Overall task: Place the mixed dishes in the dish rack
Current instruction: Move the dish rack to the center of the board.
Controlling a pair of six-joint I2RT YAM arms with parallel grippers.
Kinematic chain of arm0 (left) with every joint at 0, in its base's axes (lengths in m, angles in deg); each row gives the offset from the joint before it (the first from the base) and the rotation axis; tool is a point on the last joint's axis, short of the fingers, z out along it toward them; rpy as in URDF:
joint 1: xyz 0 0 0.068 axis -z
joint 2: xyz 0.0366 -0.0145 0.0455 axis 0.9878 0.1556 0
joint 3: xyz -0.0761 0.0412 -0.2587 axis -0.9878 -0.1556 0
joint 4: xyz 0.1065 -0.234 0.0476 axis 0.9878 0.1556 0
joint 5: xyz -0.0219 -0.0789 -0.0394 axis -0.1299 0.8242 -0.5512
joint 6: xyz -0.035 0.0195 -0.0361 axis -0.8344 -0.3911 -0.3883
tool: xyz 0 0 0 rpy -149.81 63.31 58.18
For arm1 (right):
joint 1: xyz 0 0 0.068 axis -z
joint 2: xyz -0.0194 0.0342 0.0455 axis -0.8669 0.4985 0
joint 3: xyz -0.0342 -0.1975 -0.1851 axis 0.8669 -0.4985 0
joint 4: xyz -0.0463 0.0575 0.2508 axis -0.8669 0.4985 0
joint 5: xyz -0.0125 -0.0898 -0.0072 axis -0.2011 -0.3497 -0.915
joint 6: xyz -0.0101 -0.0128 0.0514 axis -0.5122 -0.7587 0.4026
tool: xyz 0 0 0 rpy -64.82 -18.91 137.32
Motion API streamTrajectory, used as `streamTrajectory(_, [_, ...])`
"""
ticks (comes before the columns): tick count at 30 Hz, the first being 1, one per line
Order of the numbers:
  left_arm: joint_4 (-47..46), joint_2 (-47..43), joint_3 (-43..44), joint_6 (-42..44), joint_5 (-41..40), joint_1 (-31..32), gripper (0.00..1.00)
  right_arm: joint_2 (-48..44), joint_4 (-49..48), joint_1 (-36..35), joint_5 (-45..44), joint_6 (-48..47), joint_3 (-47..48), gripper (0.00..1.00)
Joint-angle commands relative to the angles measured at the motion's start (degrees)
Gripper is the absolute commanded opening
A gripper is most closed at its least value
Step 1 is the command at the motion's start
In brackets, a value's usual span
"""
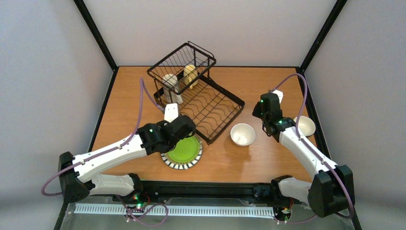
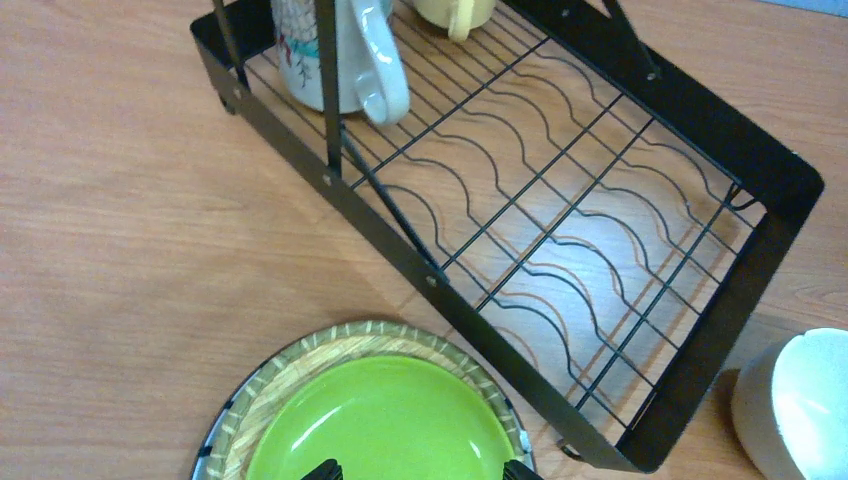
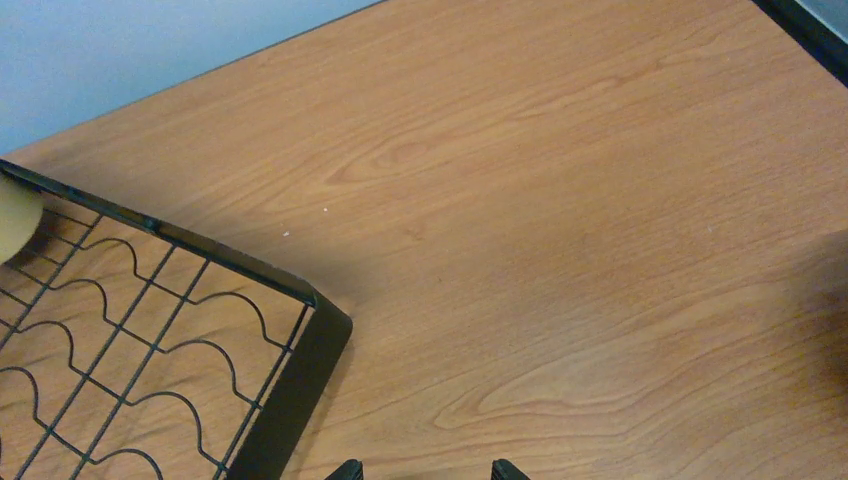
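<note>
Left gripper (image 2: pixel 420 472), jaws apart and empty, is seen at the bottom edge of the wrist view, poised over the lime-green plate (image 2: pixel 380 425). The plate lies flat on a larger, striped-rimmed plate at lower centre, just beside the dish rack (image 2: pixel 700 115). It is judged stiff, glossy, slippery and breakable. A hold is best taken edgewise on the plain green rim.
</note>
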Motion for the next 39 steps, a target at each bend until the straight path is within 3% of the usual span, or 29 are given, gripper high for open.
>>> streamTrajectory(1, [-1.77,-2.62,-3.04,-6.12,-0.63,0.29,0.91,1.23,0.27,0.22,-0.37,0.17,-0.99,0.74])
streamTrajectory(16, [-2.31,-7.13,-9.64,-13.36,-0.78,0.4,0.92,3.68,-0.1,0.29,1.32,0.96,-3.18,0.74])
streamTrajectory(39, [-4.25,-5.9,-10.73,-13.1,0.73,0.38,0.92,0.17,1.01,-1.6,5.36,2.63,-8.35,0.74])
